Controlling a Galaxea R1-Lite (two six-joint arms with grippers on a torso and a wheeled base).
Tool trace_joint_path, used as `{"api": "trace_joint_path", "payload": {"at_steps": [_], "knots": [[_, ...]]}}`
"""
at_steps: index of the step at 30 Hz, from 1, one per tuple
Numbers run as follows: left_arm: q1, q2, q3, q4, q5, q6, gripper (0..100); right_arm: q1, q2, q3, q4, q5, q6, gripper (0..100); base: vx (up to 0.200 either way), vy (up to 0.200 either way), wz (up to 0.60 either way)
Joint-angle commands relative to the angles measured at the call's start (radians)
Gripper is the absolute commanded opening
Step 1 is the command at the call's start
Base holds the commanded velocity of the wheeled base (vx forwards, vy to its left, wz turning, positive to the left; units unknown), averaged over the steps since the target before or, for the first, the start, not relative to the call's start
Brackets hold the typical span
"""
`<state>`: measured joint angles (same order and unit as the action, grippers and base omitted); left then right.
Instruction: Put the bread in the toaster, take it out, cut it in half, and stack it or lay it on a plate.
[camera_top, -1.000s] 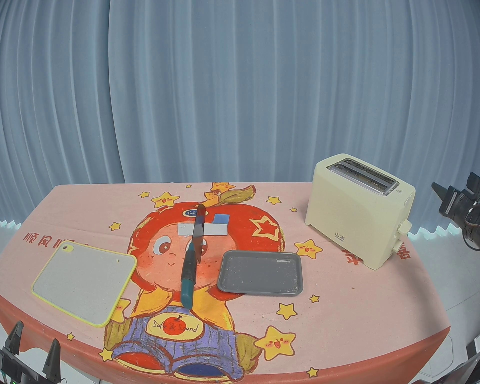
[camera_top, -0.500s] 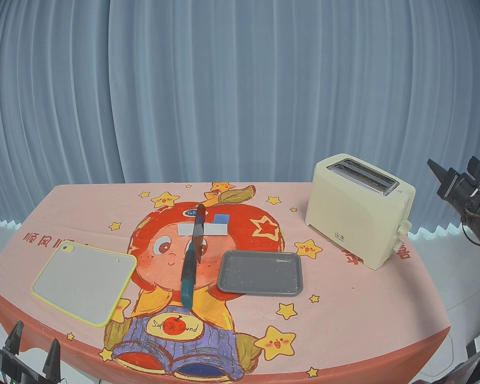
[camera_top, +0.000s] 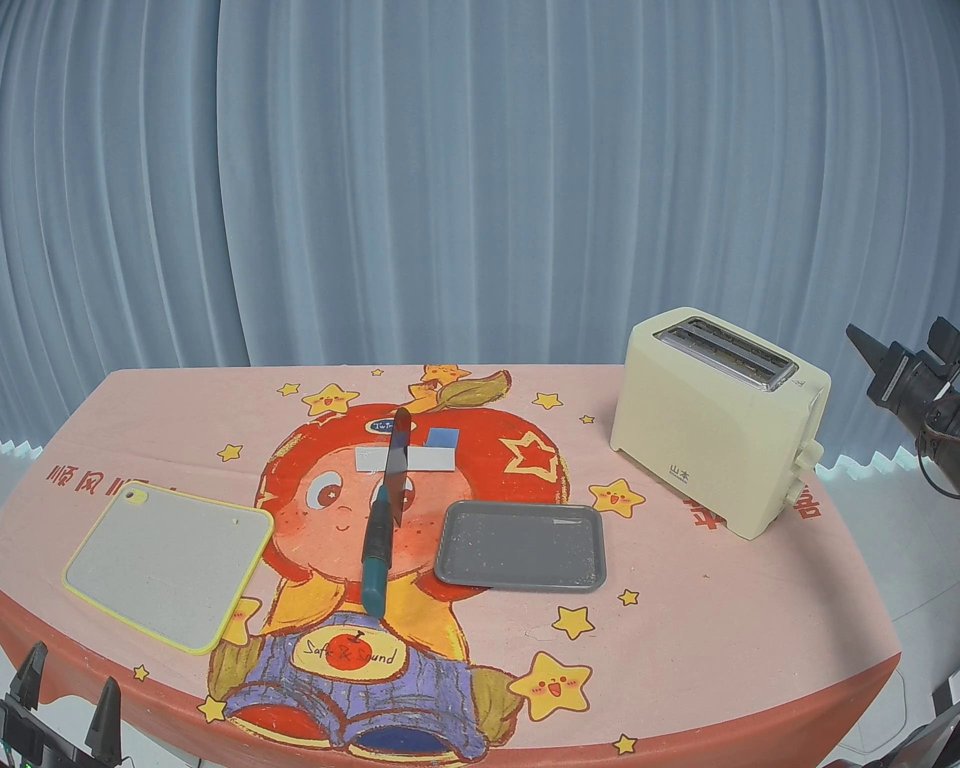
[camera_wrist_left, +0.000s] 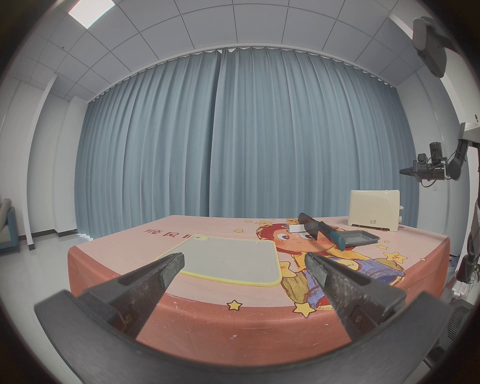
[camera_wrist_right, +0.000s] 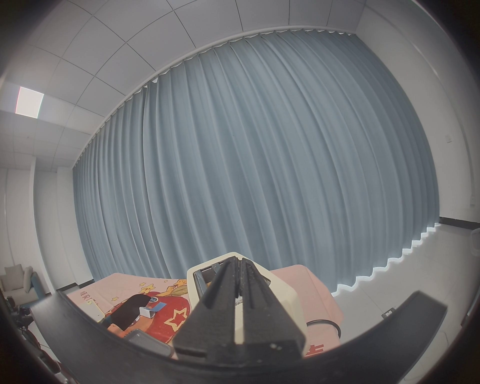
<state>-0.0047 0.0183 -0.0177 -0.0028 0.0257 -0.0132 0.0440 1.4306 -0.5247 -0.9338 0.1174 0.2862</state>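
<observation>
Right, my left gripper (camera_wrist_left: 244, 260) hangs wide open off the near left edge of the table (camera_top: 700, 640), just short of the cutting board (camera_top: 165, 560). My right gripper (camera_wrist_right: 239, 265) has its fingers pressed together, up in the air to the right of the toaster (camera_top: 715, 420). The toaster stands at the table's far right, and the grey plate (camera_top: 520, 545) lies mid-table with the knife (camera_top: 385, 510) just left of it.

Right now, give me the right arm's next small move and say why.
Probably swing the right gripper in over the toaster's slots, opening it on the way. It hangs shut and empty off the toaster's right side, above the slots' level, and no bread lies on the cutting board or grey tray.
</observation>
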Motion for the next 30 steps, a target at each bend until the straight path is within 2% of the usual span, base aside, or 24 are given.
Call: {"api": "trace_joint_path", "payload": {"at_steps": [1, 30], "knots": [[0.000, 0.002, 0.018, 0.000, 0.000, 0.001, 100, 0.002, 0.001, 0.002, 0.000, -0.001, -0.001, 0, 0.000, 0.000, 0.00], [0.000, 0.002, 0.018, 0.000, 0.000, 0.001, 100, 0.005, 0.001, 0.003, 0.000, 0.001, -0.001, 0, 0.000, 0.000, 0.00]]}}
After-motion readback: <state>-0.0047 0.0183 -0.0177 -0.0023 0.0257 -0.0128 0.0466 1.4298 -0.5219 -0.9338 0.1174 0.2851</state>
